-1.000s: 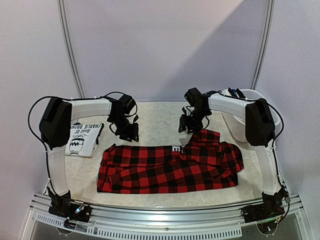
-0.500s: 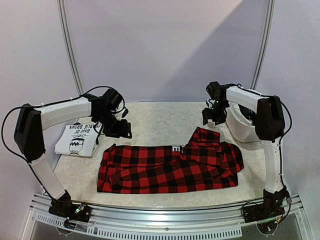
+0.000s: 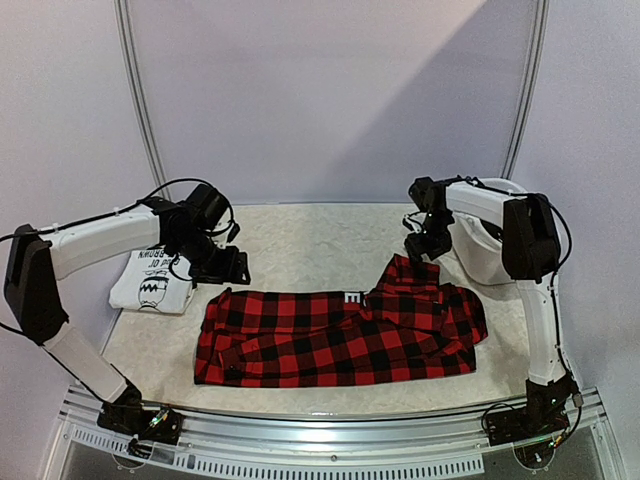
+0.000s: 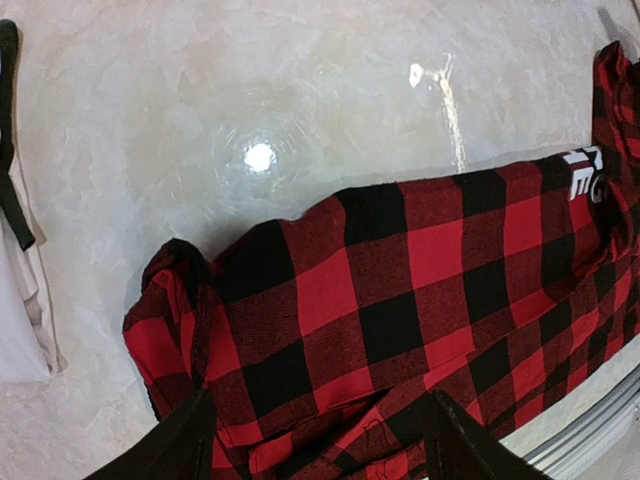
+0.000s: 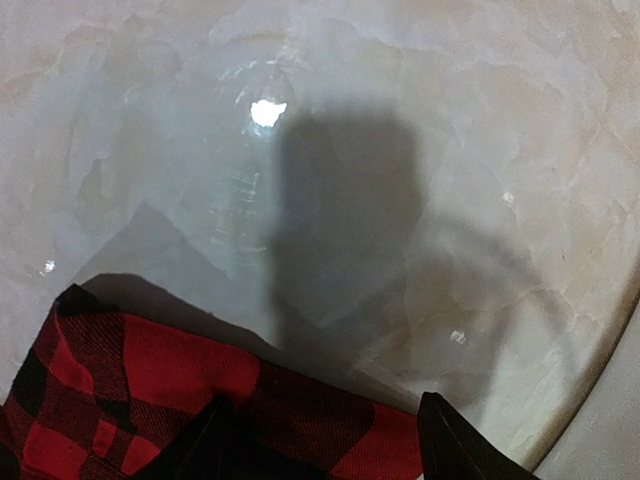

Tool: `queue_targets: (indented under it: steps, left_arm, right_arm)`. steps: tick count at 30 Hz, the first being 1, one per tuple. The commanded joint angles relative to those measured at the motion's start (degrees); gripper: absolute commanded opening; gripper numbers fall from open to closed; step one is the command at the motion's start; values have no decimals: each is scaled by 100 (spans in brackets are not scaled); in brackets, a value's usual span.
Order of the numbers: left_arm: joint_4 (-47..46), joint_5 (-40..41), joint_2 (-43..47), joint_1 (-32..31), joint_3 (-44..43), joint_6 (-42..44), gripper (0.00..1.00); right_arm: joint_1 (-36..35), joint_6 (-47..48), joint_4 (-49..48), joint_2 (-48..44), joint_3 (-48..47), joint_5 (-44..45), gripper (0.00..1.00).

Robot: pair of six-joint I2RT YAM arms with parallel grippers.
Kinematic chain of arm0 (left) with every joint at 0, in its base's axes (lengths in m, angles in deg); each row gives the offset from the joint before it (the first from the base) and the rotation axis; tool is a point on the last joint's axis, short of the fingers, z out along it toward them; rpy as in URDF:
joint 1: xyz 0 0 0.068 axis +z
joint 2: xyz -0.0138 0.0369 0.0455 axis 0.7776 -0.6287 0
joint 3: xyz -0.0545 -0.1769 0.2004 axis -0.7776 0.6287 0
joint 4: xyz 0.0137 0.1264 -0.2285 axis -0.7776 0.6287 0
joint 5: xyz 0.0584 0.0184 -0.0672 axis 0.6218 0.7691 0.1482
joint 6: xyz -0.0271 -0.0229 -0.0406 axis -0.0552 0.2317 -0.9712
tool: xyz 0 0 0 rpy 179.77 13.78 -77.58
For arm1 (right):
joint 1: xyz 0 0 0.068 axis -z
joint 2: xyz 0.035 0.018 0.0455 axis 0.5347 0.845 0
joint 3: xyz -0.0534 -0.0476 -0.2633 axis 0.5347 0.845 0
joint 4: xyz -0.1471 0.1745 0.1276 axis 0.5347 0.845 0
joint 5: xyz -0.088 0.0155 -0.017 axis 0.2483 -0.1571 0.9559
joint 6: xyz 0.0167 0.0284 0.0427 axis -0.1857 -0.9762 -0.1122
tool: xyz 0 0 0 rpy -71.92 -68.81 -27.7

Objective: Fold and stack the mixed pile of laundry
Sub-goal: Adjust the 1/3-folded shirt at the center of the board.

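plaid: the red-black plaid (image 3: pixel 340 335) is lying pretty flat across the middle of the table (image 3: pixel 310 235). It runs left to right, with the right end rumpled and one flap poking toward the far side.
lettering: there's a bit of white lettering (image 3: pixel 352 297) on the plaid's far edge, about mid-length. It's too small to read.
T-shirt: the white T-shirt (image 3: pixel 158 282) is folded with its black print up, over at the table's left edge. It's clear of the plaid and partly under the left arm in the top view.
left gripper: the left gripper (image 3: pixel 228 266) hangs over the plaid's far-left corner, between that corner and the T-shirt. In the wrist view its fingers (image 4: pixel 190 445) are spread wide with nothing in them, just plaid lying underneath.
right gripper: the right gripper (image 3: pixel 420 246) is above the tip of the flap, just beside the tub (image 3: pixel 482 255). Its fingers (image 5: pixel 450 445) are wide apart too and aren't pinching anything. The plaid's edge sits right below them.
tub: white, at the far right of the table. I can't really tell what's inside.
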Motion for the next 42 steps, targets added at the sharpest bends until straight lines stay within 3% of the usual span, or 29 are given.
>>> queue_targets:
  steps: [1, 4, 13, 17, 26, 33, 38, 42]
  left_arm:
    - [140, 104, 165, -16, 105, -182, 71]
    - [183, 138, 212, -51, 114, -253, 71]
    - [126, 236, 469, -128, 397, -507, 71]
    - [93, 288, 661, -150, 563, -605, 71]
    - [40, 357, 1260, -168, 908, -682, 72]
    - [-29, 414, 1432, -168, 1029, -551, 79]
    - [-7, 414, 1642, -168, 1067, -457, 99]
    - [41, 414, 1796, -159, 1099, -395, 99]
  right_arm:
    - [50, 349, -86, 278, -91, 130, 62]
    - [55, 397, -89, 345, -77, 56, 56]
    - [50, 392, -221, 324, 222, -273, 14]
    - [52, 382, -207, 86, 147, -274, 3]
    - [48, 314, 166, -710, -458, 319, 0]
    - [44, 228, 562, -1358, -679, 1005, 0]
    - [24, 53, 868, -1788, -795, 1196, 0]
    - [-92, 4, 1160, -2094, -1025, 1356, 0]
